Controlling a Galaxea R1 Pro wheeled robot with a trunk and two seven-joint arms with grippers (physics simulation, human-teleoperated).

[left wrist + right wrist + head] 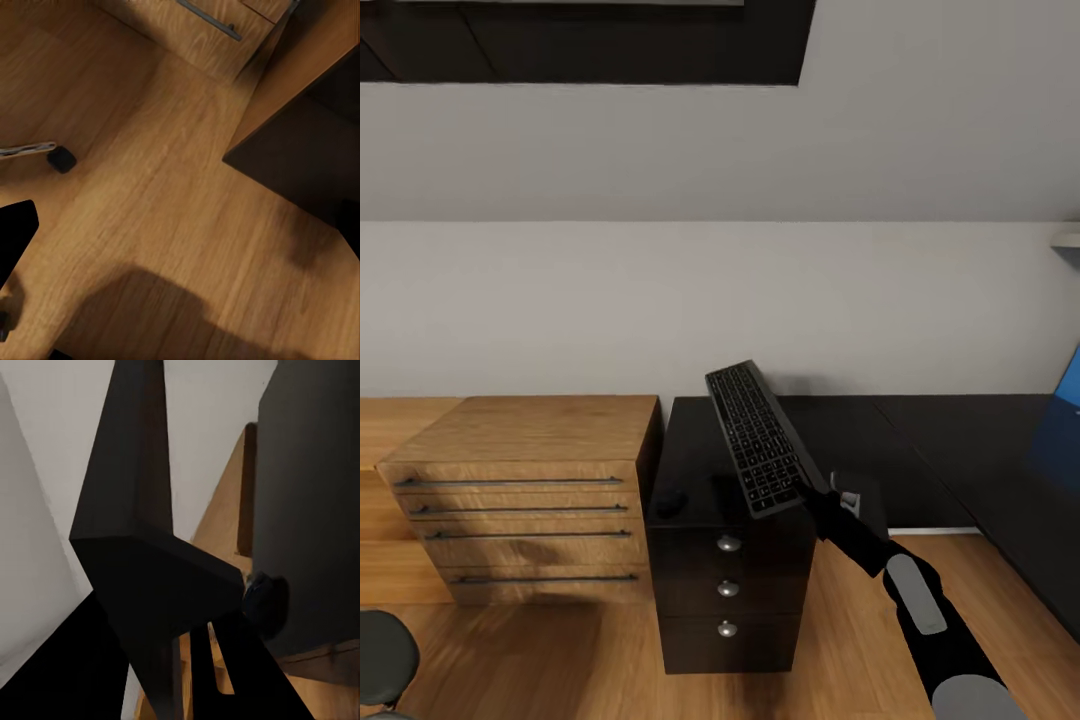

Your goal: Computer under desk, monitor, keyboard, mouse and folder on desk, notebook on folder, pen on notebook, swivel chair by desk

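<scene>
My right gripper (812, 492) grips the keyboard (755, 437), tilted above the black drawer cabinet (725, 590). A mouse (669, 503) rests there. My left fingers' state I cannot tell.

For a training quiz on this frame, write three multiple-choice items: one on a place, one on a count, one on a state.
1. Where is the mouse?
A. on the black drawer cabinet
B. on the wooden drawer chest
C. on the floor

2. How many round knobs show on the black cabinet's front?
A. one
B. three
C. five

3. What is the state of the keyboard?
A. lying flat on the desk
B. held tilted in the air by the right tool
C. lying on the floor

Answers: 1 A, the small dark oval sits on the cabinet's top near its left front edge. 2 B, three knobs run down its front. 3 B, the right arm's tool grips its near end and it slants upward.
</scene>
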